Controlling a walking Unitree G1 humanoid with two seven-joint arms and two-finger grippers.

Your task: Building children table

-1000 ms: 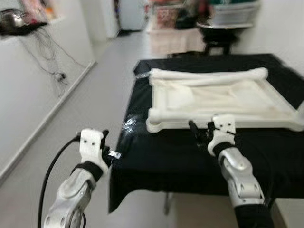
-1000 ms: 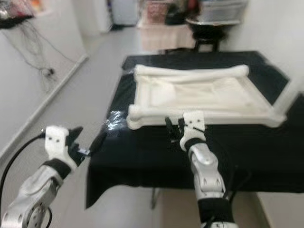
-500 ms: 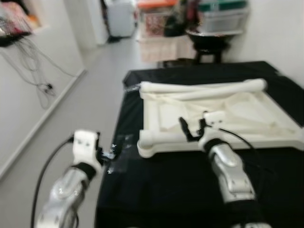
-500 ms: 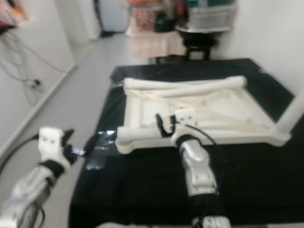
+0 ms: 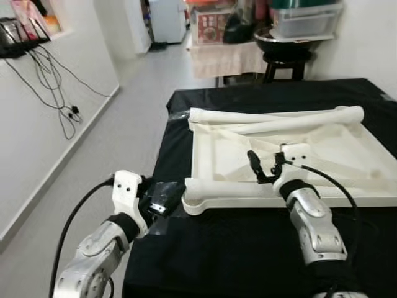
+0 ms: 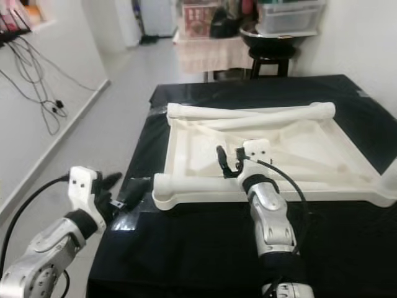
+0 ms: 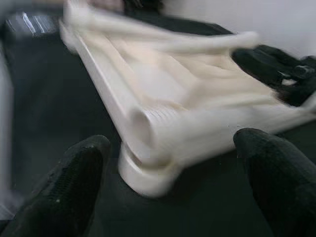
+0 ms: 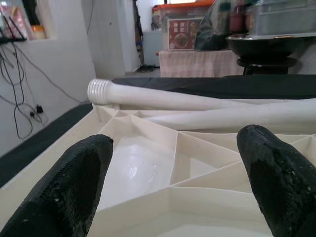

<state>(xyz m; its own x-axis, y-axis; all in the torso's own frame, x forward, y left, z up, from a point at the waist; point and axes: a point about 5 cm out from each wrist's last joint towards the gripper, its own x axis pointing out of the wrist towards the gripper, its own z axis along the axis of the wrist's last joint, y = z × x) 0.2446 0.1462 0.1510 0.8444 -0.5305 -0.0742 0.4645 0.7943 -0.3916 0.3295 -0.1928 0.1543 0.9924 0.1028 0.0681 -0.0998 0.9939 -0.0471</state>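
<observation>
Over the last sec the right gripper (image 5: 265,166), fingers apart, had moved from the near edge to over the upturned tabletop (image 5: 223,146) on the black worktop (image 5: 236,248). Left gripper (image 6: 110,189), also spread, closed on its near-left corner w/ leg (image 5: 236,185); probably lining up a grasp.

No lettering can be read anywhere here. The one candidate is a red-and-white label (image 8: 180,40) on the front of an orange-lidded storage box (image 8: 180,24) in the background, past the far edge of the black-covered table (image 8: 237,85); in the right wrist view it shows pale blocks of print, too small and soft to make out any word or number.
</observation>
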